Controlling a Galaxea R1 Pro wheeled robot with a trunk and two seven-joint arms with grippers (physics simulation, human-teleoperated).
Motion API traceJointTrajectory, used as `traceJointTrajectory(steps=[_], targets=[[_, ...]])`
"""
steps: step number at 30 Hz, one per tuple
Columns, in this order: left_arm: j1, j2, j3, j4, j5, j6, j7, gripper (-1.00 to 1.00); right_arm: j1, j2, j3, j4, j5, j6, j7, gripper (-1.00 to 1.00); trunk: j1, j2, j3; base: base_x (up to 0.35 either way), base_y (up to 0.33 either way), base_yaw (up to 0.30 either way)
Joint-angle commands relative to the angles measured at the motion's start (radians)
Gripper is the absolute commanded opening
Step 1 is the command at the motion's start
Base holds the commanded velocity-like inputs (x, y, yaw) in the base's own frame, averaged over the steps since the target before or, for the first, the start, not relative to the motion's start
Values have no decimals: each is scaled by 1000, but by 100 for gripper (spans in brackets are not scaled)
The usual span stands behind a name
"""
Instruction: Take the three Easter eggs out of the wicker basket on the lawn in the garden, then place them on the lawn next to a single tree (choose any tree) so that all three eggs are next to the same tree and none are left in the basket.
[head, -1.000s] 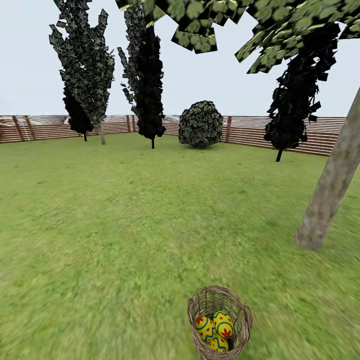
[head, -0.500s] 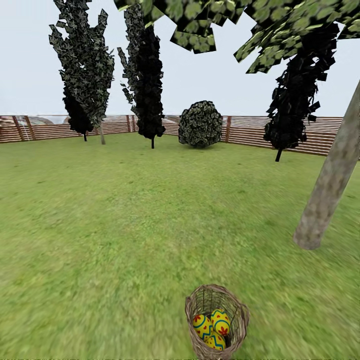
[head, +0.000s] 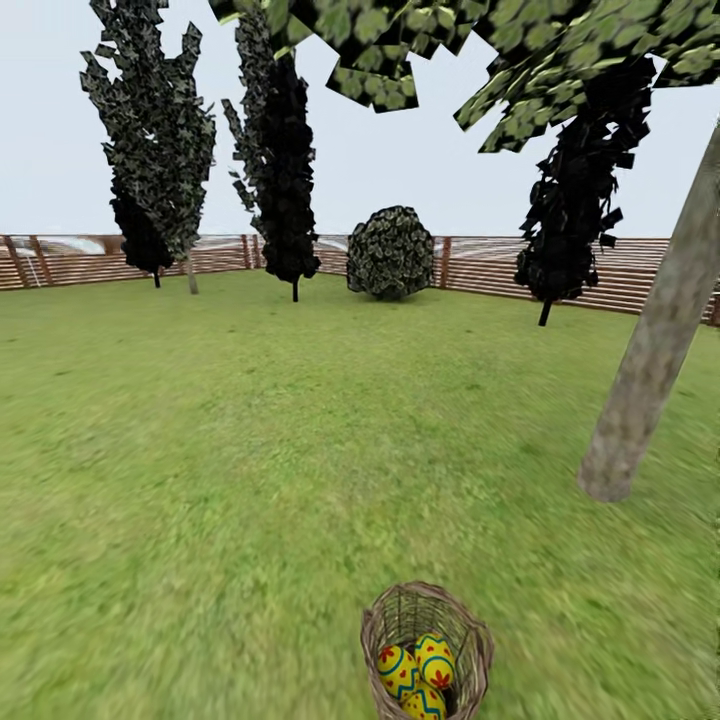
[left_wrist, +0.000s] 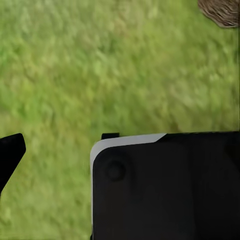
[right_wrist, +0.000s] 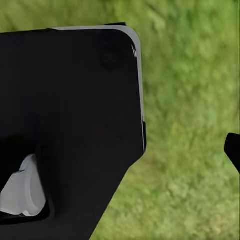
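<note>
The wicker basket (head: 427, 650) sits on the lawn (head: 250, 450) at the near edge of the head view, and all three Easter eggs (head: 415, 672) lie inside it, clustered against one another, so no egg has been taken out yet. The tree (head: 650, 360) with the pale mottled trunk stands to the right and a little beyond the basket, apart from it but the nearest trunk in sight; it looks the likely one to set the eggs beside. Dark narrow trees, a round shrub (head: 390, 252) and the slatted fence (head: 620, 275) lie well back. The left wrist view catches a scrap of brown wicker at one corner over grass, with dark housing in front. Each wrist view shows a dark finger tip at the edge with a wide gap of grass beside it, so both tools look spread and empty. Every egg is still to be moved.
</note>
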Motion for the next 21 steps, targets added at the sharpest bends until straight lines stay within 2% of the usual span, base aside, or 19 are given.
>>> traceJointTrajectory(steps=[1,6,14,21], targets=[[0,0,-2,1,-1,-3,0,100,0,0,-7,0,-1,-3,1,100,0,0,1,45,-1,-139],[0,0,-2,1,-1,-3,0,100,0,0,-9,-1,-2,-3,1,100,0,0,8,24,-1,-109],[0,0,-2,1,-1,-3,0,100,0,6,-12,3,-4,-3,0,100,0,0,10,14,2,-26],[0,0,-2,1,-1,-3,-1,100,0,13,-15,1,-4,-3,-1,100,0,0,11,165,52,-3]])
